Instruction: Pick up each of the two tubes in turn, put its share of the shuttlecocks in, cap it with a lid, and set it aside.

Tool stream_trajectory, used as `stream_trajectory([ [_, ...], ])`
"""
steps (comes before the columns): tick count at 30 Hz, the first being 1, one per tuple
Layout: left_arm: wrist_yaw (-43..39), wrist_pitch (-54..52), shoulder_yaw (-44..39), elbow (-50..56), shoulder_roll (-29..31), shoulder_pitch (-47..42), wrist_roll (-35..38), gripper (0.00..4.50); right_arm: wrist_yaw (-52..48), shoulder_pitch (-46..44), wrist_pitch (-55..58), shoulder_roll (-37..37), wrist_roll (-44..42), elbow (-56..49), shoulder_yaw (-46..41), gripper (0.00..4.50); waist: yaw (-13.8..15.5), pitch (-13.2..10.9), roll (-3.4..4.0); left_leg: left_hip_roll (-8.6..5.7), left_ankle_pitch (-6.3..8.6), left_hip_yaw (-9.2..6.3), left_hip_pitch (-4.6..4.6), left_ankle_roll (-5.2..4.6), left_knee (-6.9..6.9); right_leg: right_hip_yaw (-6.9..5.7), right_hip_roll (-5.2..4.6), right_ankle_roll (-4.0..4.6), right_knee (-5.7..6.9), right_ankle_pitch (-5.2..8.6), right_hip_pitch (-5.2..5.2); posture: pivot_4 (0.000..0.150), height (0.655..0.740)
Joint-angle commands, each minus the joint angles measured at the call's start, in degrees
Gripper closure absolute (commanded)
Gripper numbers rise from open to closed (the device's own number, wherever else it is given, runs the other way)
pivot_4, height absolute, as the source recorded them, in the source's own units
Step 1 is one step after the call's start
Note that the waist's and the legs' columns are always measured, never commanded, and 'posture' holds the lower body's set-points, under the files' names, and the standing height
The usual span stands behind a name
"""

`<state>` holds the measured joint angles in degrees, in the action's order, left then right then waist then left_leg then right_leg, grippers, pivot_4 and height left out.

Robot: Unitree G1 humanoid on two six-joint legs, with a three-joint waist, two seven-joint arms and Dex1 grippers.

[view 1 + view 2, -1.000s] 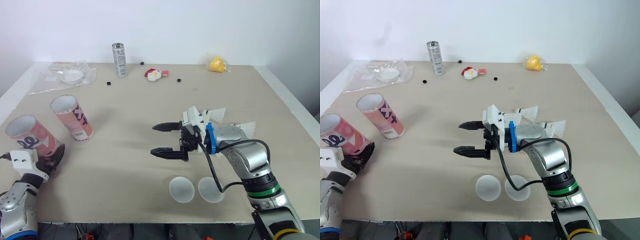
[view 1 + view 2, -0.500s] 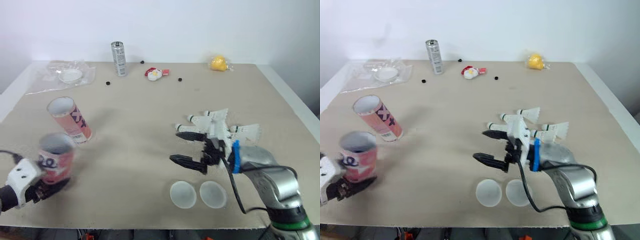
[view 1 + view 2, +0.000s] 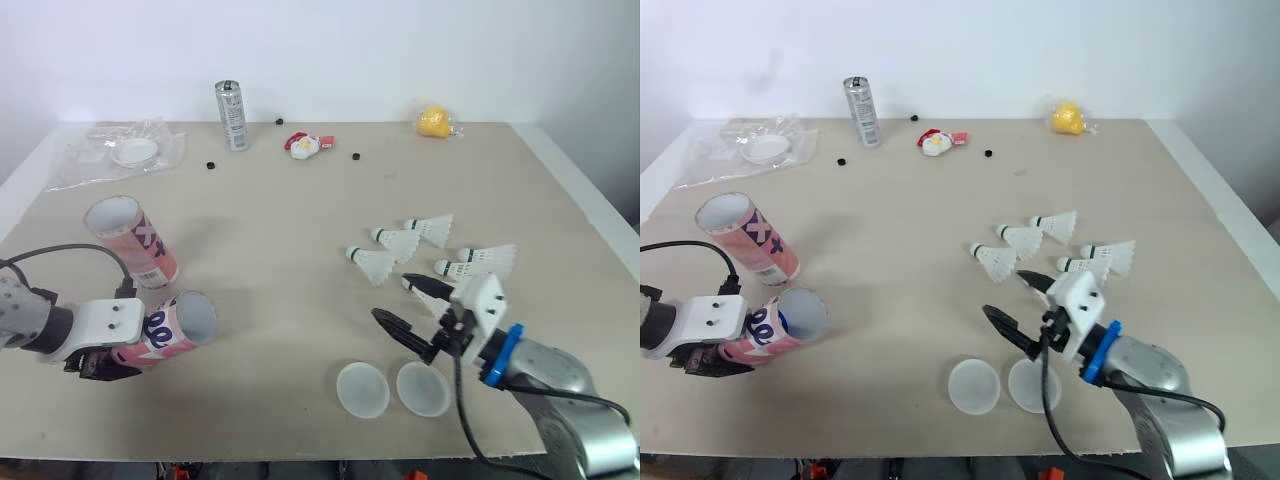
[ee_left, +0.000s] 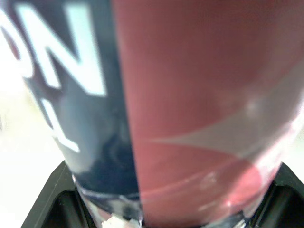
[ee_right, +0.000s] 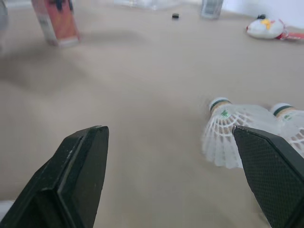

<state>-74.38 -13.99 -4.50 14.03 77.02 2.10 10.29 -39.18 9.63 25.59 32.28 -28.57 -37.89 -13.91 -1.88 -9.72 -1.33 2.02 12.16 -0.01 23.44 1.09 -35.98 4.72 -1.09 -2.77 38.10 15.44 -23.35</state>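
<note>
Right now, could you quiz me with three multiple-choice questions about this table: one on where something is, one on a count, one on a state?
1. Where is the silver can?
A. Upright at the far side of the table
B. Inside a tube
C. At the near edge

2. How many round lids lie on the table?
A. One
B. Two
C. Four

3. The tube in the left tool is:
A. capped
B. open-mouthed and tipped sideways
C. standing upright on the table

Answers:
1 A: the can stands near the back edge.
2 B: two lids lie side by side near the front edge.
3 B: its uncapped mouth shows, facing sideways.
</note>
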Motion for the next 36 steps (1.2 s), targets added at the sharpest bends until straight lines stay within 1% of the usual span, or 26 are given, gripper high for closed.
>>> stream_trajectory([
  [1,-2.2,-0.2,1.1,0.4,0.7,-1.0,-0.2,1.55,-0.8,4.2,-0.5,1.3,-3.2,-3.6,-6.5,0.00,0.0,0.0,-0.03,-0.03,0.01,-0.03,0.00,0.00,0.00,0.01,0.00,-0.03,0.00,0.03,0.02,0.150,0.7400],
  [4,-3.9,-1.7,1.1,1.4,0.8,-0.1,0.5,1.55,-2.2,9.0,-0.6,2.7,-3.9,-4.8,-9.3,0.00,0.0,0.0,-0.03,-0.04,0.02,-0.03,0.00,0.00,0.00,0.03,-0.02,-0.04,0.00,0.04,0.03,0.150,0.7400],
  [7,-4.4,-1.8,1.4,1.6,0.5,0.0,-0.1,1.55,-1.2,10.3,-0.4,3.0,-4.1,-4.3,-10.4,0.00,-0.3,0.0,-0.03,0.02,0.02,0.00,-0.06,0.00,-0.01,0.02,0.00,0.01,0.00,0.00,0.04,0.150,0.7400],
  [11,-4.0,-1.9,2.2,1.8,-0.5,-1.3,-0.7,1.55,-1.2,13.2,-0.7,3.1,-1.2,-1.8,-9.0,0.00,-0.4,0.0,-0.03,0.06,0.01,0.03,-0.11,-0.02,-0.09,0.01,0.01,0.22,0.01,0.00,0.07,0.150,0.7400],
  [15,-3.5,-2.5,2.3,2.6,-0.8,-1.3,-0.7,1.55,-0.9,14.5,-2.3,2.9,1.6,0.7,-8.0,0.00,-0.3,0.0,-0.03,-0.01,0.01,0.04,-0.09,-0.02,-0.14,0.03,-0.05,0.20,0.01,0.02,0.10,0.150,0.7400],
  [19,-2.9,-3.1,2.5,3.3,-1.5,-1.8,-1.1,1.55,0.4,12.0,-3.0,1.9,3.4,3.6,-4.9,0.00,-0.3,0.0,-0.01,0.00,0.00,0.05,-0.10,-0.02,-0.19,0.04,-0.04,0.20,0.02,0.00,0.11,0.150,0.7400],
  [26,-1.6,-4.6,1.6,4.9,-2.6,-1.5,-1.2,1.55,2.6,3.5,-2.7,0.4,5.4,9.9,0.1,0.00,-0.2,0.0,0.03,-0.08,-0.01,0.05,-0.10,-0.05,-0.37,0.08,-0.09,0.11,0.04,-0.07,0.18,0.150,0.7400],
  [31,-0.5,-6.6,0.3,7.4,-3.2,0.2,-0.5,1.55,3.7,-1.4,-3.8,-1.0,6.6,14.5,2.2,0.00,0.1,0.0,0.05,-0.18,-0.03,0.05,-0.08,-0.08,-0.37,0.11,-0.17,0.03,0.04,-0.05,0.19,0.150,0.7400],
  [35,0.2,-7.3,0.0,8.1,-3.6,0.6,-0.6,1.55,3.6,-4.1,-4.5,-1.5,6.9,17.2,3.0,0.00,0.1,0.0,0.06,-0.23,-0.03,0.03,-0.06,-0.08,-0.37,0.13,-0.18,-0.24,0.04,-0.16,0.20,0.150,0.7400],
  [36,0.3,-7.4,0.1,8.3,-3.7,0.7,-0.7,1.57,3.5,-4.5,-4.5,-1.6,6.8,17.5,3.0,0.53,0.2,0.0,0.06,-0.24,-0.03,0.03,-0.06,-0.08,-0.37,0.13,-0.18,-0.25,0.04,-0.16,0.20,0.150,0.7400],
])
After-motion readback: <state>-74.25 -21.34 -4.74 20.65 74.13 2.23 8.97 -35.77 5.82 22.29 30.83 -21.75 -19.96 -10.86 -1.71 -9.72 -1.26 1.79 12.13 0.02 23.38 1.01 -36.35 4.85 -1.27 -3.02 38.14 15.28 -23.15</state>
